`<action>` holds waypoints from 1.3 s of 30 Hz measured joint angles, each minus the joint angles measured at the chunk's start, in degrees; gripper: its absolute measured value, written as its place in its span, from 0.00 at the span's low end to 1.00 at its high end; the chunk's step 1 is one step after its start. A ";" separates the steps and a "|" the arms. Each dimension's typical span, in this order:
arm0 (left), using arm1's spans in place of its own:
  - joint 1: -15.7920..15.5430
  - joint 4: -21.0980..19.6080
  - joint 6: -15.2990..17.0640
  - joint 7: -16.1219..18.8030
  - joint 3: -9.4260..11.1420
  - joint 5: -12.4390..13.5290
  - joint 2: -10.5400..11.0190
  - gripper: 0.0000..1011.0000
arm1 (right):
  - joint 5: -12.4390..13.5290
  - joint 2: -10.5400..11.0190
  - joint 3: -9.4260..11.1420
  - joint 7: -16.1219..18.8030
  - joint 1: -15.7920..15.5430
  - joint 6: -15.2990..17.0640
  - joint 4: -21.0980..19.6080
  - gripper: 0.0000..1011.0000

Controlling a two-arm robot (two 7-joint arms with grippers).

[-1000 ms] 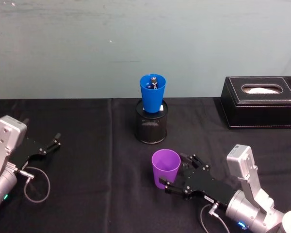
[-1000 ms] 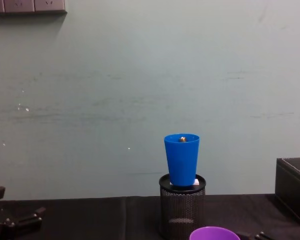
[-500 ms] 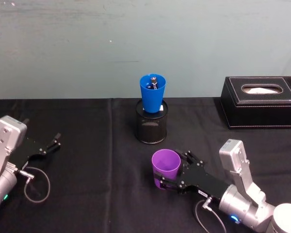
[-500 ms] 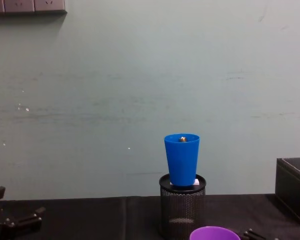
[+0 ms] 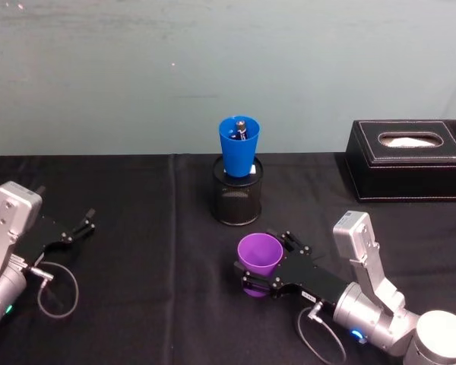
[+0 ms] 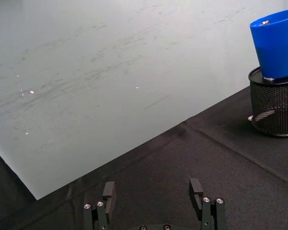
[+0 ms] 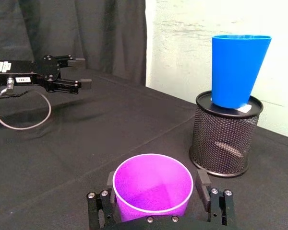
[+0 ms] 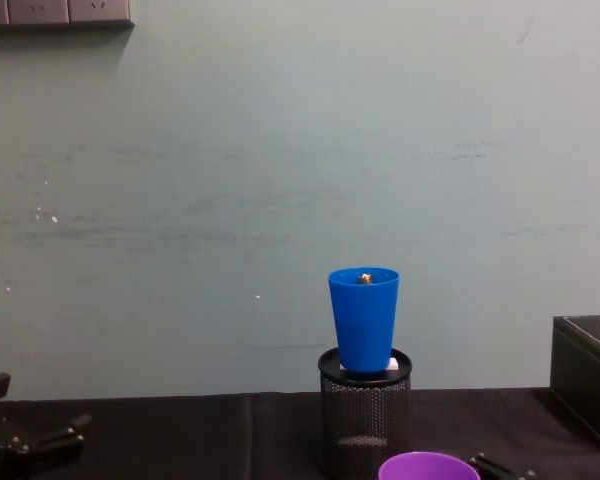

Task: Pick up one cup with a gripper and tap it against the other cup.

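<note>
Now, head view, right tool: my right tool [image 5: 266,255] lies low over the black counter [image 5: 137,266], right of centre. Its jaws are apart, 1 on each side of the purple cup [image 5: 258,257].
Head view, purple cup: mouth up, in front of the mesh holder [image 5: 237,201] and apart from it. I cannot tell whether my pads touch its wall.
Head view, blue cup: the blue cup [image 5: 239,146] sits upright on the flat top of the mesh holder, behind the purple cup.
Head view, left tool: my left tool [image 5: 90,220] is at the left side, jaws apart and holding nothing, well apart from both cups.
Head view, tissue box: the tissue box [image 5: 406,160] is at the back right.
Left wrist view: my left tool [image 6: 152,184] spreads 2 fingers over bare counter [image 6: 182,153]. The blue cup [image 6: 276,45] on its mesh holder [image 6: 276,108] is farther off.
Right wrist view: the purple cup [image 7: 152,184] stands between my right tool's [image 7: 156,188] 2 fingers. The blue cup [image 7: 239,72] and mesh holder [image 7: 223,139] are beyond it, not touching it. My left tool [image 7: 84,72] is farther off, jaws apart.
Chest view: the blue cup [image 8: 364,320] stands on the mesh holder [image 8: 363,415]. The purple cup's [image 8: 428,466] rim is at the bottom edge, far lower.
</note>
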 joint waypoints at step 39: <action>0.00 0.00 0.00 0.00 0.00 0.00 0.00 0.99 | 0.58 -1.20 0.79 1.83 -0.12 -2.24 1.48 0.79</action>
